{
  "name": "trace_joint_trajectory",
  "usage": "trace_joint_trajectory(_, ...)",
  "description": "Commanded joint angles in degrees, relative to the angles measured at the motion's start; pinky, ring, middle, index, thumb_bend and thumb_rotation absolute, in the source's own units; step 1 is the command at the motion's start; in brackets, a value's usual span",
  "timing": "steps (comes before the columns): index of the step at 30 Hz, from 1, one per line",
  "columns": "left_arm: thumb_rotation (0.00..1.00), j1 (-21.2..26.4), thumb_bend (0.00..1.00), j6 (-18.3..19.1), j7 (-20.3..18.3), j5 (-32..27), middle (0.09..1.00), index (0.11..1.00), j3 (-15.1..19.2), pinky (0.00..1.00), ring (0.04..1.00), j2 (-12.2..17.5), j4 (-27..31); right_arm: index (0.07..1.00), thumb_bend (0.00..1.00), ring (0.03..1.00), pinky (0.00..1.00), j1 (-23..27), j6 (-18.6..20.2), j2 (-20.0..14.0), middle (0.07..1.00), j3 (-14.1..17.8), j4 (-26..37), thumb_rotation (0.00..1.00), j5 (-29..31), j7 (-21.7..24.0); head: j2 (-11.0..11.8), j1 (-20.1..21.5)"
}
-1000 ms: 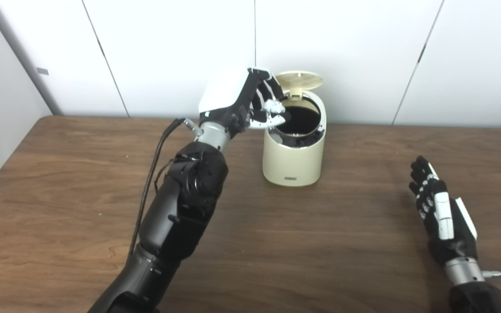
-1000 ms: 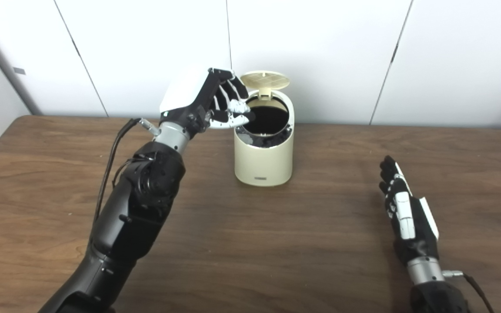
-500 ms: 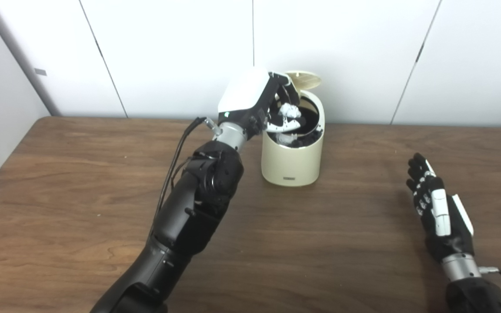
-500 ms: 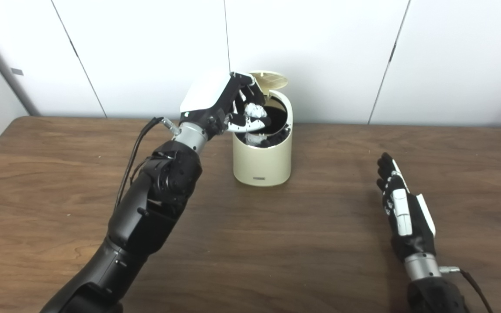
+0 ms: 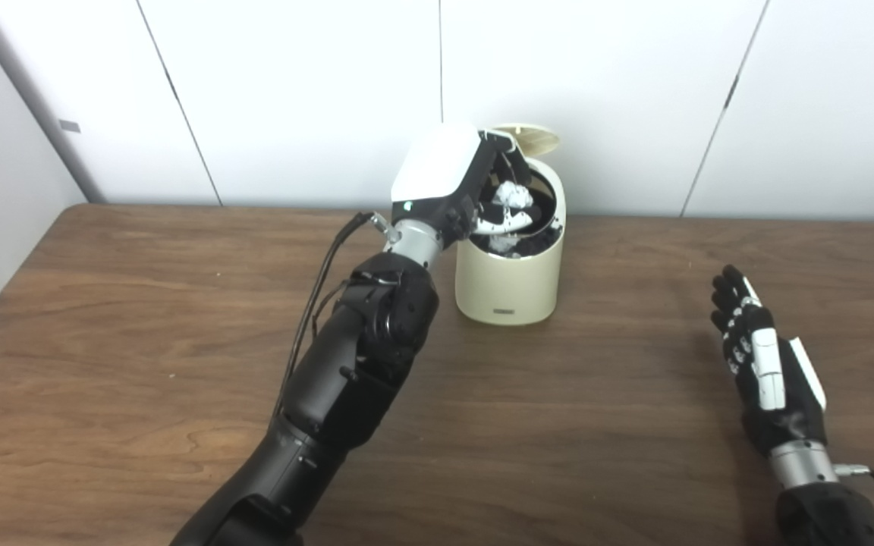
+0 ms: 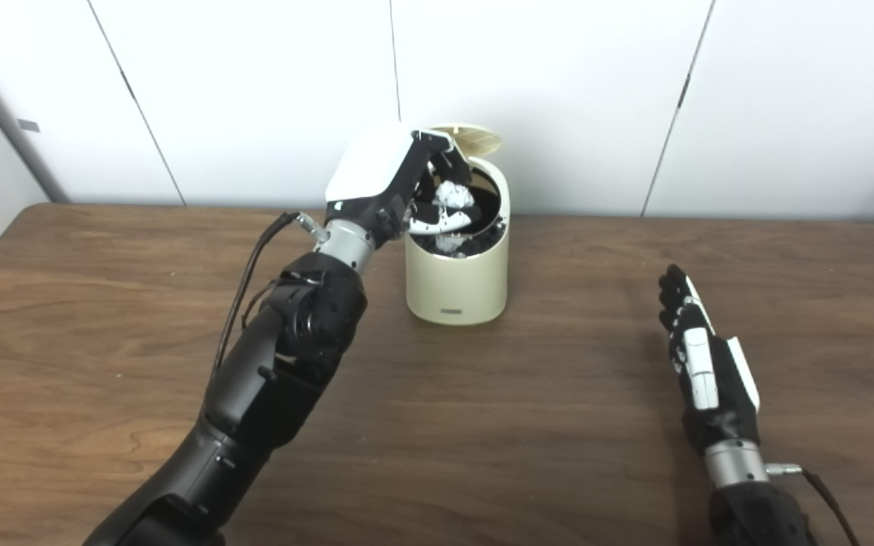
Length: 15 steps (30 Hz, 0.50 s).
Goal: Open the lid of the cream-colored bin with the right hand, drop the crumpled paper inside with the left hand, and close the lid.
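The cream-colored bin stands at the back of the table, its round lid tipped up behind the dark opening. My left hand hangs over that opening, fingers curled around the white crumpled paper, also seen as the paper in the right eye view. The paper's reflection shows in the bin's glossy black front rim. My right hand rests low over the table at the right, well away from the bin, fingers straight and apart, holding nothing.
The brown wooden table reaches to a white panelled wall just behind the bin. My left forearm crosses the table's middle, with a black cable looping beside it.
My left hand has carried the paper rightward from beside the bin's left rim to over the opening. The right hand has hardly moved.
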State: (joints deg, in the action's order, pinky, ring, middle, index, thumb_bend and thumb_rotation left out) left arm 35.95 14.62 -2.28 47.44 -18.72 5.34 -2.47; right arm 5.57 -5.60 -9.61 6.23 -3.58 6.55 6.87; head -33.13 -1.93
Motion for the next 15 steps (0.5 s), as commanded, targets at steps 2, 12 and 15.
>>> trace_joint_trajectory(2, 0.0, 3.03, 0.47, -1.11, 2.63, 1.6, 0.535, 0.506, -0.19, 0.3, 0.419, -0.3, 0.12, 0.961, 0.65, 0.991, 1.0, -1.88, -1.65, 2.23, 0.972, -0.56, -2.77, 1.0, 1.21, -0.06, -0.08, -0.01)
trace_joint_trajectory(12, 0.0, 3.57, 0.47, -2.18, 7.25, 3.89, 0.508, 0.523, -1.33, 0.3, 0.418, -0.36, -3.32, 0.958, 0.66, 0.986, 0.99, -1.76, -1.96, 2.26, 0.963, -0.6, -3.03, 1.0, 0.83, -0.03, -0.04, -0.11)
trace_joint_trajectory(15, 0.0, 4.1, 0.47, -2.58, 7.92, 4.25, 0.494, 0.538, -1.95, 0.28, 0.404, -0.25, -4.88, 0.958, 0.66, 0.985, 0.99, -1.66, -1.64, 2.31, 0.96, -0.6, -2.8, 1.0, 0.85, -0.11, -0.1, -0.24)
